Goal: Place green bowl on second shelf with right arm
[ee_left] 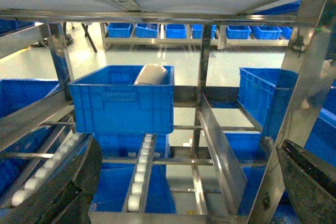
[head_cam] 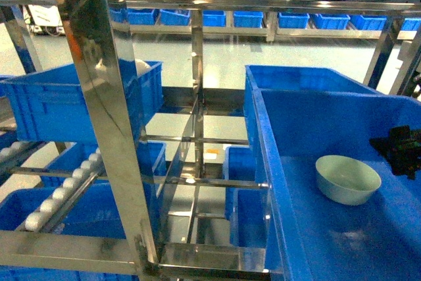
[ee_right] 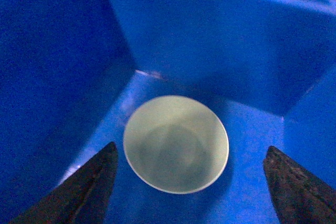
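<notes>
1. Across the whole front: steel rack (head_cam: 105, 129) of roller shelves, blue bins on several levels; the rollers (ee_left: 140, 171) slope, likely so bins feed forward
2. Right foreground: big bin (head_cam: 296, 182), open top, the nearest one to the right arm, which is probably why the pick starts here
3. Left, mid level: smaller bin (ee_left: 122, 100) on a shelf, a white roll-like thing (ee_left: 151, 74) lying inside; can't tell what it is
4. On the big bin's floor: bowl (head_cam: 347, 178), upright, mouth up, apart from the walls, nothing else in the bin with it
5. Right gripper (ee_right: 191, 187) above the bowl and looking down into it, fingers spread wide either side, not touching; placed to drop over the rim, I judge
6. Left gripper (ee_left: 191, 192) parked facing the rack, fingers apart, holding nothing
7. Stage: bowl not yet grasped, shelf placement not begun
</notes>
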You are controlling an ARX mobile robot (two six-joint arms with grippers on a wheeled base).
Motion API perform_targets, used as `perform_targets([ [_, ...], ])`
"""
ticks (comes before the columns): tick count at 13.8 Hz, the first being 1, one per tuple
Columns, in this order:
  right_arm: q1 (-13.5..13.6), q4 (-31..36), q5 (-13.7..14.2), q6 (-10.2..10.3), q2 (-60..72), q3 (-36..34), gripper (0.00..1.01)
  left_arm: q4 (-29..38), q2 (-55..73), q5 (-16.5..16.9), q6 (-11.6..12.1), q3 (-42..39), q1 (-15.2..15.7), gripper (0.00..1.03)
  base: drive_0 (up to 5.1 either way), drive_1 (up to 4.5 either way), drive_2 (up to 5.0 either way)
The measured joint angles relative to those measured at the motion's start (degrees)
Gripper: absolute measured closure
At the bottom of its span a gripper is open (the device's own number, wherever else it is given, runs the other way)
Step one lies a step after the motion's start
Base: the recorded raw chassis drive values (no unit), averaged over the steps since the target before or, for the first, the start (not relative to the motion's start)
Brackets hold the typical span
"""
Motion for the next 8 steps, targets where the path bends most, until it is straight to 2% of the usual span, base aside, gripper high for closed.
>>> perform_targets([
  [1, 1.11, 3.19, 1.22, 0.57, -2.62, -2.73, 0.05, 0.0, 0.0, 0.0, 0.0, 0.0, 0.0, 0.05, 0.0, 0.0, 0.0],
  [2, 1.97, 5.55, 2.14, 1.03, -5.75, -6.36, 0.02, 0.0, 0.0, 0.0, 0.0, 0.0, 0.0, 0.05, 0.0, 0.0, 0.0],
  [5, 2.05, 9.29, 4.02, 2.05, -14.84, -19.45, 0.03, 0.0, 0.0, 0.0, 0.0, 0.0, 0.0, 0.05, 0.0, 0.0, 0.0],
  [6, 2.03, 10.97, 4.31, 2.16, -18.45, -22.77, 0.03, 0.0, 0.0, 0.0, 0.0, 0.0, -0.02, 0.05, 0.0, 0.0, 0.0],
  [8, 2.16, 9.88, 4.59, 3.5, -26.75, -26.97, 0.03, 0.0, 0.0, 0.0, 0.0, 0.0, 0.0, 0.05, 0.0, 0.0, 0.0],
])
